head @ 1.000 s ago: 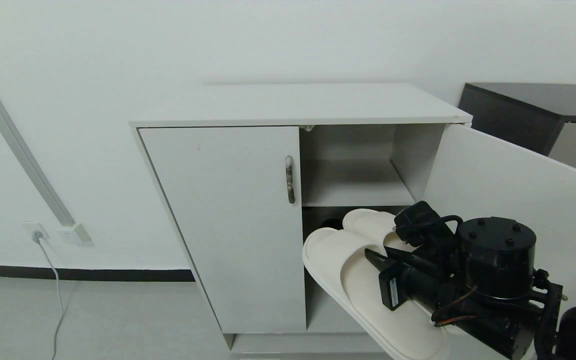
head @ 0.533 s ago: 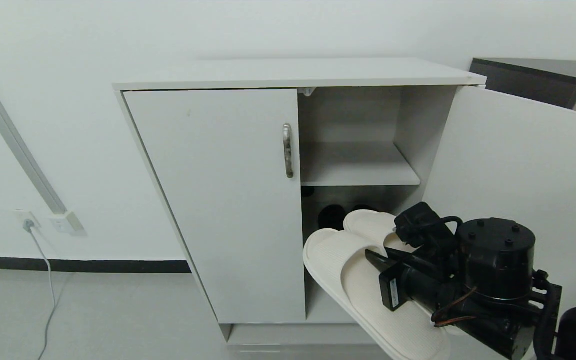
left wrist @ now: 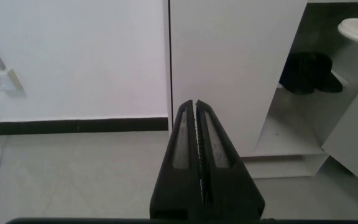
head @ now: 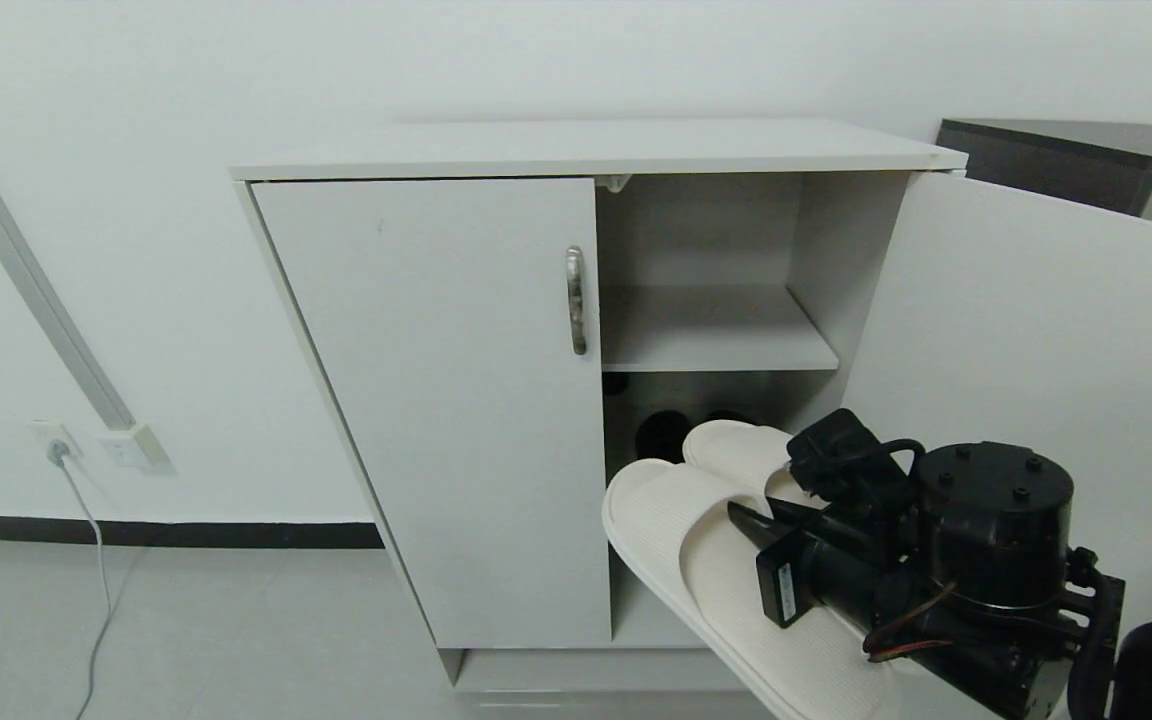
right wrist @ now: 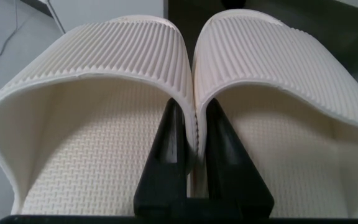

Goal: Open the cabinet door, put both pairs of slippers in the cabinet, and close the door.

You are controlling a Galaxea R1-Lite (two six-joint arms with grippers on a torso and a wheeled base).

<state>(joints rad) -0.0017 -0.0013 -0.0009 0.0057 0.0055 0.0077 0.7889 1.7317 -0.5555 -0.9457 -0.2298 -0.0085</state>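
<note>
You've got the cabinet door open and black slippers inside, right tool pinching the white slippers at the opening, left tool pressed together with nothing in it, so stow those and close it.

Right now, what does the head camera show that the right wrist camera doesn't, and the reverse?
Head view adds: the cabinet, its left door shut, right door open, a bare upper shelf, dark slippers below it. Right wrist view adds: the fingers pinching both straps' inner edges together. Shared: the cream slippers in the right gripper.
</note>
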